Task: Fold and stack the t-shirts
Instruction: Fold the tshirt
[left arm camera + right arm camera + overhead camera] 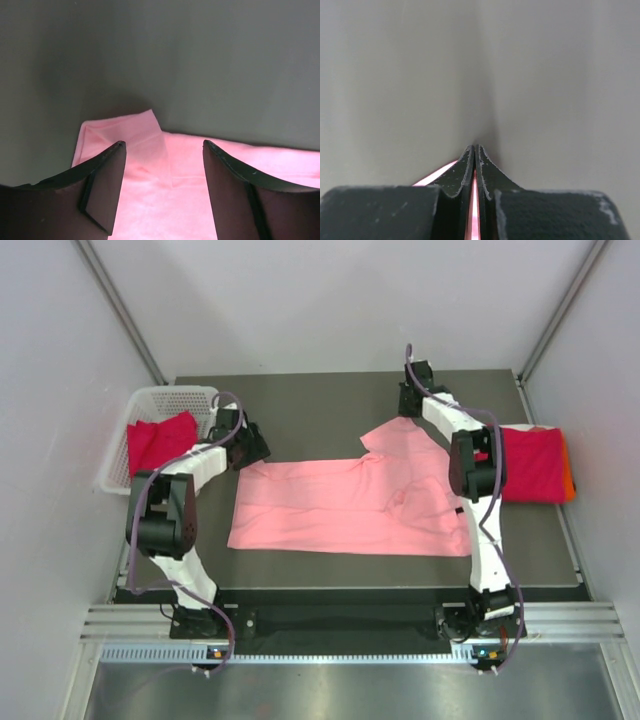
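Right hand (474, 150): fingers pressed together, nipping a thin sliver of the pink t-shirt (340, 510). Left hand (162, 147): fingers spread, low over the shirt's far-left corner, not gripping. Shirt lies spread mid-surface (300, 400). Crimson t-shirt (158, 440) sits in the white basket (175, 397), far left. Folded crimson t-shirt (528, 464) lies at the right edge.
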